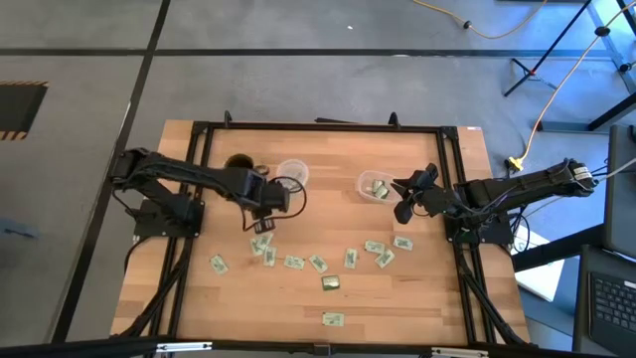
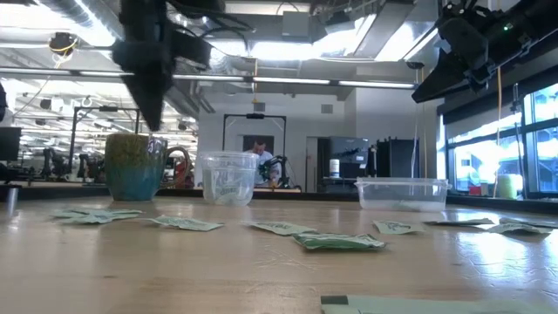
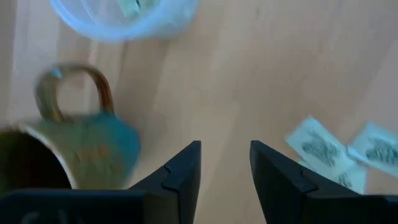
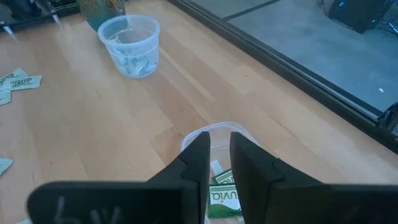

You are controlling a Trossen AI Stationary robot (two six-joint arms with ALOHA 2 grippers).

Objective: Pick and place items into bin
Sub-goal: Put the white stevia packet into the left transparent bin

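Pale wooden surface [image 1: 417,298], black frame around it, workshop room behind. Small flat green-and-white packets [image 1: 294,262] lie scattered across the near half of the surface, one darker olive-gold packet [image 1: 331,283] among them. The clear cup [image 1: 292,174] holds a packet or two, and the shallow clear tub [image 1: 374,186] has packets in it as well. A green mug [image 1: 238,163] stands just beside the cup. The left tool [image 1: 264,225] hangs above the surface near the mug, fingers parted, nothing between them. The right tool [image 1: 405,212] hovers over the tub; its fingers stand slightly apart, with no packet visibly between them.
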